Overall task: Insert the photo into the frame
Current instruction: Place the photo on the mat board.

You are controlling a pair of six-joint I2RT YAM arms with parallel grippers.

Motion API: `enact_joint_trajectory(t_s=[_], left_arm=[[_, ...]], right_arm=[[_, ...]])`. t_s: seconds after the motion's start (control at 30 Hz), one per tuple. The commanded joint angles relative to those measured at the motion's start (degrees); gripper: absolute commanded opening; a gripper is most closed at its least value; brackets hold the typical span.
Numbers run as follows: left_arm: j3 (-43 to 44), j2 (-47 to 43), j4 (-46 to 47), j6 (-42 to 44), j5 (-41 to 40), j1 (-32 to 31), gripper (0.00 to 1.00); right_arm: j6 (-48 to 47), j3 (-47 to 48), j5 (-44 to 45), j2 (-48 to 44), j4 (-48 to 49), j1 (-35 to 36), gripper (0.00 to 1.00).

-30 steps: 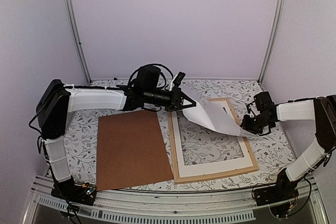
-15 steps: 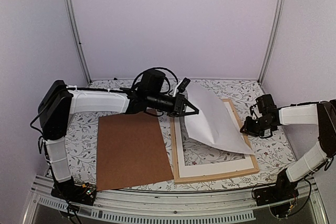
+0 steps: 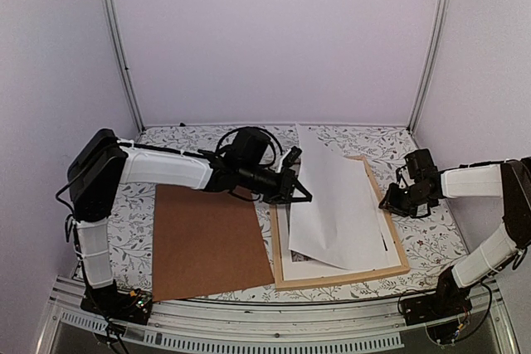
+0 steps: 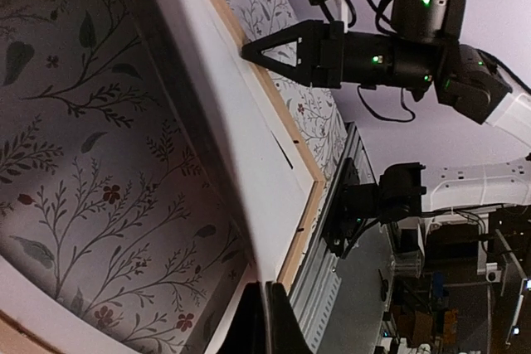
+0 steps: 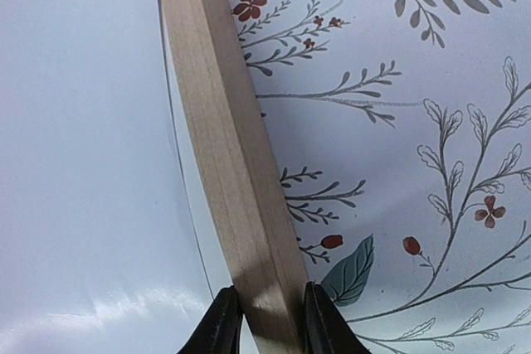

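presently the photo (image 3: 340, 205) lies white side up across the frame (image 3: 340, 280), skewed, its far left corner reaching past the frame's far bar and its near right corner close to the frame's right bar. the left edge of the photo is held well up off the table where the left gripper (image 3: 300, 196) meets it; that gripper is pinched fully closed on this edge, arm stretched in from the left above the table (image 3: 431, 238). the right gripper (image 3: 390, 205) sits low at the frame's right bar, jaws narrow and astride it, one fingertip (image 5: 220, 325) close against each side of the wood in the right wrist view. a strip of white mat (image 3: 323, 271) shows inside the frame along the near bar, uncovered by the photo. a brown board (image 3: 207, 238) lies flat on the table just left of the frame, its right edge beside the frame's left bar.
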Motion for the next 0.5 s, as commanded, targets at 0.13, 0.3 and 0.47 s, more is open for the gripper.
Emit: enact_joint_trajectory(t_s=[0.13, 0.3, 0.47], left_arm=[[-4.3, 1.6, 8.0, -12.3, 1.5, 0.7, 0.0], [-7.7, 0.8, 13.8, -18.2, 1.1, 1.0, 0.0], [-9.4, -0.2, 16.5, -20.6, 0.0, 1.2, 0.0]], right_arm=[[2.8, 3.2, -4.3, -1.5, 0.3, 0.2, 0.39], [1.6, 5.2, -3.6, -1.6, -1.6, 0.2, 0.47], [0.5, 6.4, -3.4, -1.4, -2.8, 0.2, 0.49]])
